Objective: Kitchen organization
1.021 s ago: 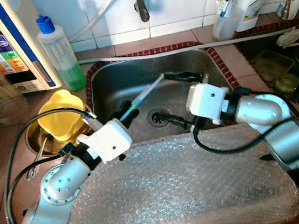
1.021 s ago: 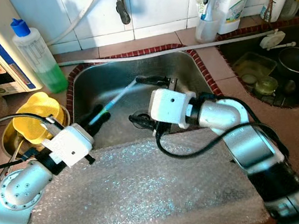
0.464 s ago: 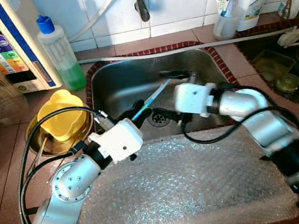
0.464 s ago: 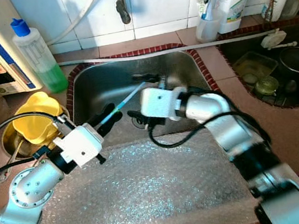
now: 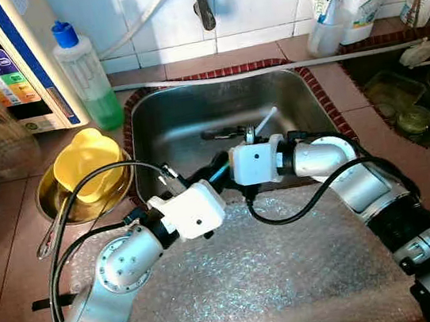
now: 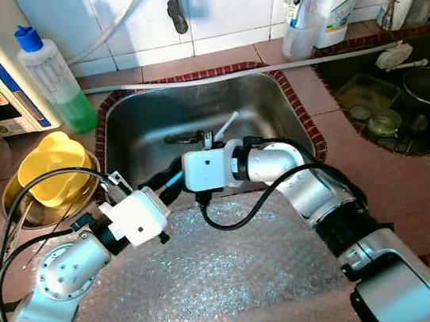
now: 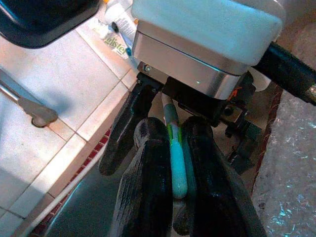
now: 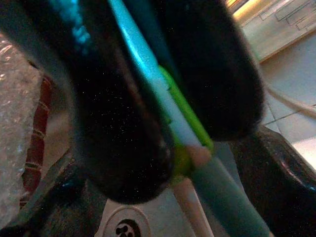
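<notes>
Since a second ago your two grippers have closed in on each other over the sink's point(image 5: 152, 114) front edge, and the pair of joined sticks now stands steeper, its white end poking up behind the right wrist block.

You are mid hand-over. Your left gripper point(image 7: 170, 163) is clamped narrow on the teal handle; you can see it pinched between both black fingers in the left wrist view. Your right gripper point(image 8: 168, 128) has its fingers on either side of the same shaft, with the green band between them, and is still wide open around it. So the pair of sticks hangs above the basin near the drain, held by the left gripper only, and touches nothing else that you can make out.

My guess for your next move: close the right gripper, then let the left one go before either arm pulls away, or the thin shaft will bend or twist out. The likely home is the cup point(image 5: 324, 33) on the back ledge to the right, which already holds a tube and a brush; you would need a long reach across the basin and an upright drop.

As for the other containers, the steel bowl point(image 5: 48, 202) on the left counter holds a yellow dish point(image 5: 86, 165). The green soap bottle point(image 5: 87, 75) behind it is part full. The second basin point(image 5: 406, 94) on the right holds a pot and small dishes.
</notes>
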Robot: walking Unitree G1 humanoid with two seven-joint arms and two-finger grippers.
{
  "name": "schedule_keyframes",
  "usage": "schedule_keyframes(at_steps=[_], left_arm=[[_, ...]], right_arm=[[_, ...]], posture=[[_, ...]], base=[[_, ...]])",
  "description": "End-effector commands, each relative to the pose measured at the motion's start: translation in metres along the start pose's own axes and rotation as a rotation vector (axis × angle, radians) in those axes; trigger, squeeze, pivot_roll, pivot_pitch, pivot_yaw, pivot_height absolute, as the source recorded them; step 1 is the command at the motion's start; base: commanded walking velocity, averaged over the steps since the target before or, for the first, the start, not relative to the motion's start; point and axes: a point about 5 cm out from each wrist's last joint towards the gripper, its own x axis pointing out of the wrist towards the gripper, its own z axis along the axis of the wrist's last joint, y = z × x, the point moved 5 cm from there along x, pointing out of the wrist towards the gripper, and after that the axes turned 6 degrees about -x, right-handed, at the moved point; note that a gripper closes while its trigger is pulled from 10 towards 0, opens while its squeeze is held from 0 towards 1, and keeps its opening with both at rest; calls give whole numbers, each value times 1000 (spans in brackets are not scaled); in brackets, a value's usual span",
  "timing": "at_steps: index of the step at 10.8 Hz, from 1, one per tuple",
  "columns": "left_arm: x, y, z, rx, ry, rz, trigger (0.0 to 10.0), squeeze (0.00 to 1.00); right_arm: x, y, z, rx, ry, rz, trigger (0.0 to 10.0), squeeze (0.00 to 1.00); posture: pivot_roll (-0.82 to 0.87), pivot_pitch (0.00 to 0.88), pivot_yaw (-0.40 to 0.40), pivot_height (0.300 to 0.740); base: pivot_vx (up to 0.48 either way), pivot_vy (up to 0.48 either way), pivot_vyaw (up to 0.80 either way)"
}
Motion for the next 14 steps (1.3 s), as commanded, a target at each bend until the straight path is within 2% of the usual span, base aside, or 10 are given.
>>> schedule_keyframes(at_steps=[1,2,3,4,5,6,7,11,13,14], left_arm=[[1,3,-4,21,16,16,0,0],[0,7,-10,43,41,30,1255,0],[0,10,-12,51,49,39,1451,0],[0,13,-15,61,55,54,2510,0],[0,15,-16,70,60,64,8824,0],[0,19,-15,85,52,93,10000,0],[0,25,-9,60,18,138,10000,1000],[0,26,-3,30,-22,156,10000,1000],[0,27,-3,66,-21,149,10000,1000],[-3,34,-5,72,-14,151,10000,1000]], right_arm=[[1,15,4,-56,-14,98,0,0],[-1,14,3,-72,-3,100,0,0],[-2,12,2,-72,3,93,0,0],[-4,11,2,-67,7,87,0,0],[-5,11,1,-65,13,82,0,0],[-5,12,-1,-66,20,76,0,0],[-5,10,-5,-66,41,59,0,0],[-13,5,-25,-59,119,-3,0,0],[-15,8,-30,-60,135,-5,0,0],[-20,14,-40,-57,170,2,0,0]], posture=[[-82,169,57,740],[-88,162,60,740],[-88,162,60,740],[-93,157,64,740],[-96,155,66,740],[-97,154,67,740],[-96,156,65,740],[-96,160,59,740],[-96,159,60,740],[-95,158,60,740]], base=[[0,0,0],[0,0,0],[0,0,0],[0,0,0],[0,0,0],[0,0,0],[0,0,0],[0,0,0],[0,0,0],[0,0,0]])
